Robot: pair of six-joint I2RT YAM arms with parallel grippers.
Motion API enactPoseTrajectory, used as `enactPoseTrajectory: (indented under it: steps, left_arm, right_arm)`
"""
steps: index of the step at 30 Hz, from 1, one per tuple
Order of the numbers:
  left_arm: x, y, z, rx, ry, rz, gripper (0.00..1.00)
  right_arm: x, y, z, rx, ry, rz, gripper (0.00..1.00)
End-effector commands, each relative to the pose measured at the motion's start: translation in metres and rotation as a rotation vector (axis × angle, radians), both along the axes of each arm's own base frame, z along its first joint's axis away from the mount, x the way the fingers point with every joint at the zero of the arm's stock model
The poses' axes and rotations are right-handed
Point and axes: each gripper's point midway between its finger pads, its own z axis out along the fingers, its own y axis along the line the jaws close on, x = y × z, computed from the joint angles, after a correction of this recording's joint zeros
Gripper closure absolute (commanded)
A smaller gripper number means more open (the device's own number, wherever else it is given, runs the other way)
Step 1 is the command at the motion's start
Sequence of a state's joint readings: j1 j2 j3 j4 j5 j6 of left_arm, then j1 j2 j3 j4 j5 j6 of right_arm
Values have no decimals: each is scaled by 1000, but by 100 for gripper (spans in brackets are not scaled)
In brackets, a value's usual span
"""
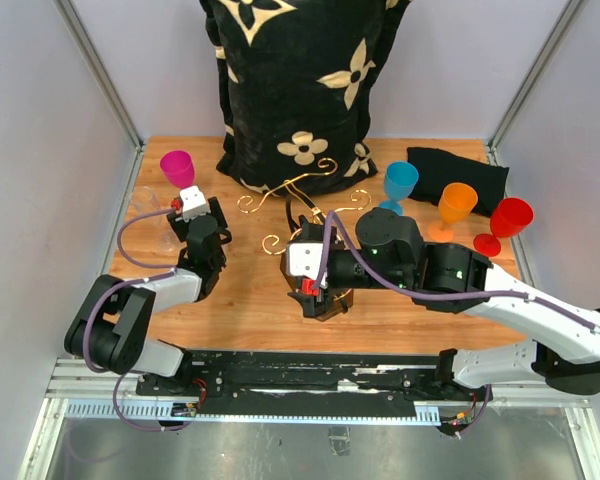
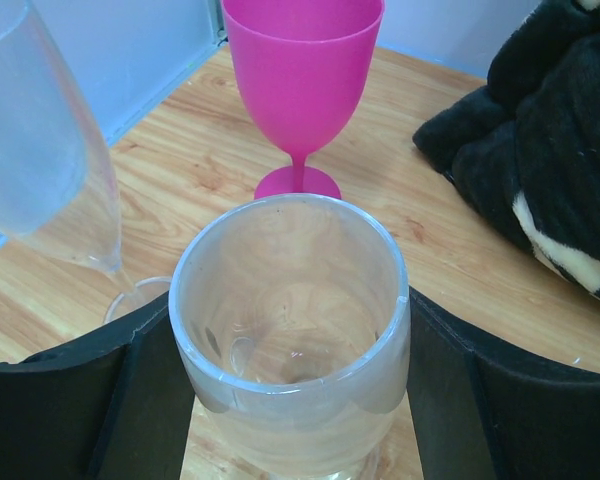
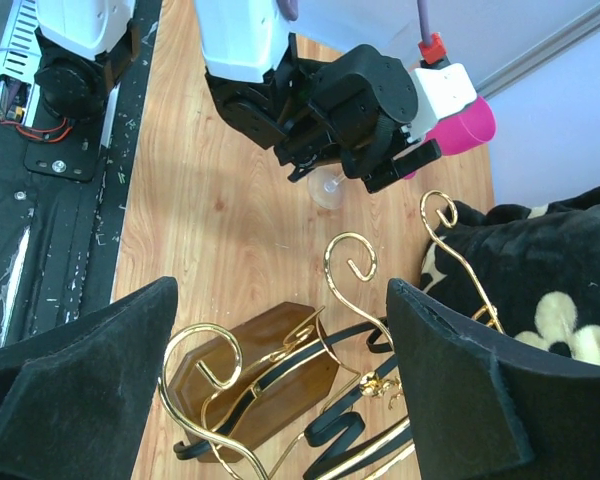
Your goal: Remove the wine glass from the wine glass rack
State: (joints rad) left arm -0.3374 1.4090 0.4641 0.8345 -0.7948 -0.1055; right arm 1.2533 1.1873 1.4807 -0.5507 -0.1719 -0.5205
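The wine glass, clear and frosted, sits upright between my left gripper's black fingers, which press on both sides of its bowl. The right wrist view shows its foot at the tabletop under that gripper. The wine glass rack shows its brown base and gold scroll arms with no glass on it. It also shows in the top view. My right gripper is open above the rack, one finger on each side of the gold wire. In the top view the right gripper covers the base.
A pink glass and a second clear glass stand just beyond the held glass. Blue, orange and red glasses stand at the right. A black flowered cushion and a black cloth lie at the back.
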Motion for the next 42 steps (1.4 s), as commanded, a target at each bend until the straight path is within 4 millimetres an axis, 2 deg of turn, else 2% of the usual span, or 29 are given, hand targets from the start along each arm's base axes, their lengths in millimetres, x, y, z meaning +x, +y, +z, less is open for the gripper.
enactPoseTrajectory:
  steps: [1,4,8,11,16,22,28,33,40,42]
  left_arm:
    - [-5,1,20,-32,-87,31,38]
    - [-7,0,17,-29,-72,23,36]
    - [-7,-4,14,-8,-45,19,27]
    - [-7,-6,11,5,-31,22,13]
    - [-7,-8,13,26,-33,23,1]
    - [-8,-9,17,37,-42,25,0]
    - [-13,-11,46,19,-79,12,0]
    - [-21,-11,61,-33,-51,9,0]
    - [-39,-14,82,-126,37,-8,0]
    - [-44,-18,98,-158,45,-29,0]
  right_arm:
    - [9,-9,9,33,2,-49,14]
    - [9,-9,9,33,3,-48,14]
    - [8,-9,8,31,6,-41,15]
    - [9,-9,7,28,8,-44,15]
    - [10,-10,6,23,9,-49,15]
    - [12,-11,4,18,10,-56,15]
    - [13,-11,6,23,5,-57,15]
    - [16,-12,16,67,38,-80,15]
    - [46,-13,32,137,210,-205,10]
    - [56,-16,41,169,265,-251,7]
